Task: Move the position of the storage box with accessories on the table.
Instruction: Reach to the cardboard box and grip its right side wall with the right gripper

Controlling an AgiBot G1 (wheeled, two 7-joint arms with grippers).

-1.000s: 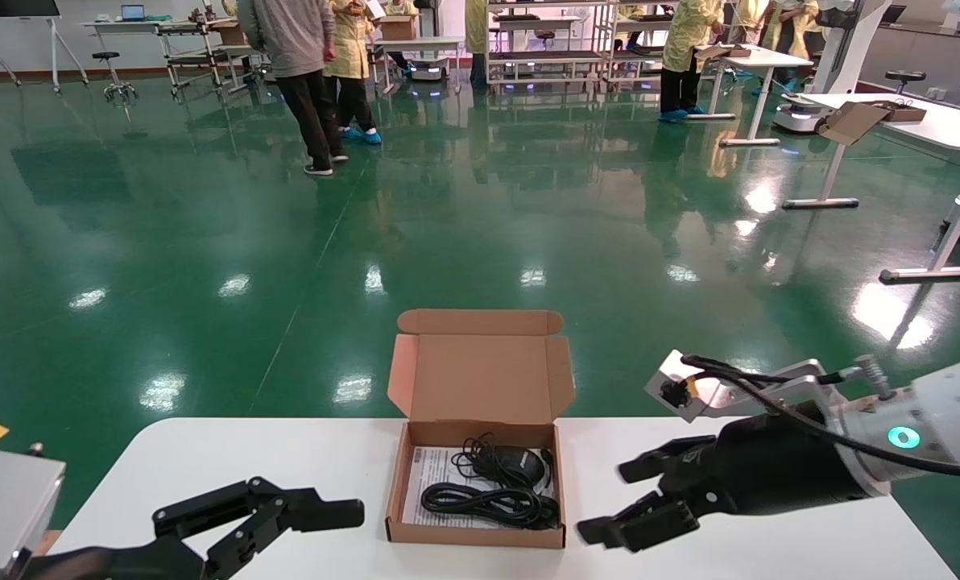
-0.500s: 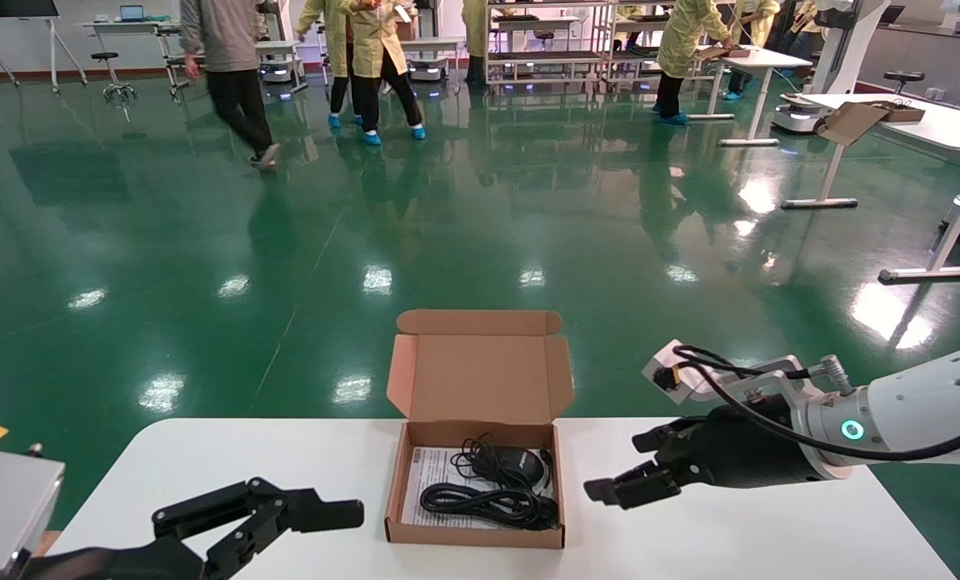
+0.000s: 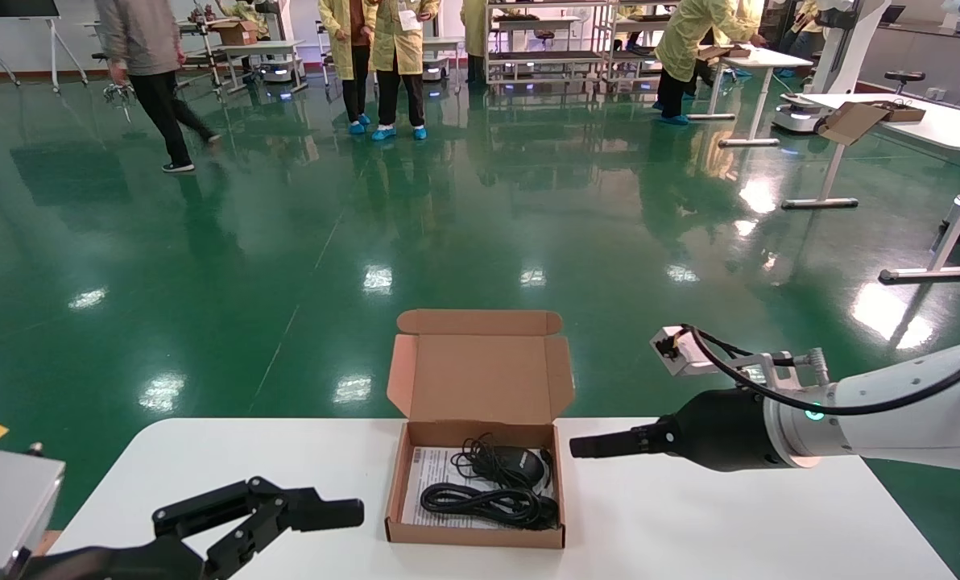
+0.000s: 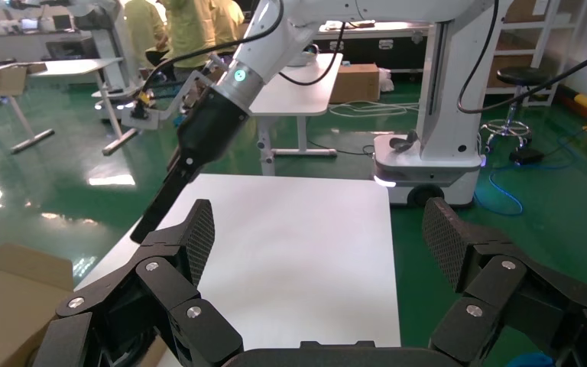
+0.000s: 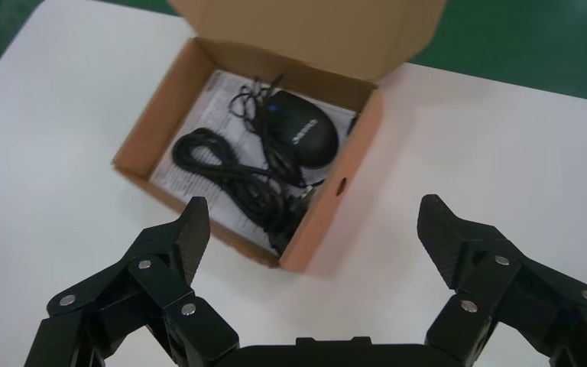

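Note:
The storage box (image 3: pixel 475 533) sits open on the white table (image 3: pixel 730 524), its lid standing upright at the far side. Inside lie a black mouse (image 3: pixel 517 465), a bundled black cable (image 3: pixel 480 501) and a white printed sheet (image 3: pixel 430 482). My right gripper (image 3: pixel 586 445) hovers just right of the box, level with its far end, not touching it. In the right wrist view it (image 5: pixel 313 210) is open above the box's right wall (image 5: pixel 329 222), with the mouse (image 5: pixel 303 136) and cable (image 5: pixel 229 172) beyond. My left gripper (image 3: pixel 319 515) is open and empty, left of the box.
In the left wrist view the left gripper (image 4: pixel 317 222) faces bare tabletop, the right arm (image 4: pixel 199 145) and a box corner (image 4: pixel 8 298). White desks with a small carton (image 3: pixel 850 121) stand far right. People walk on the green floor behind.
My right gripper has come down a little, moved toward the far end of the box's right side and rolled so it shows edge-on. The box and left arm have not moved.

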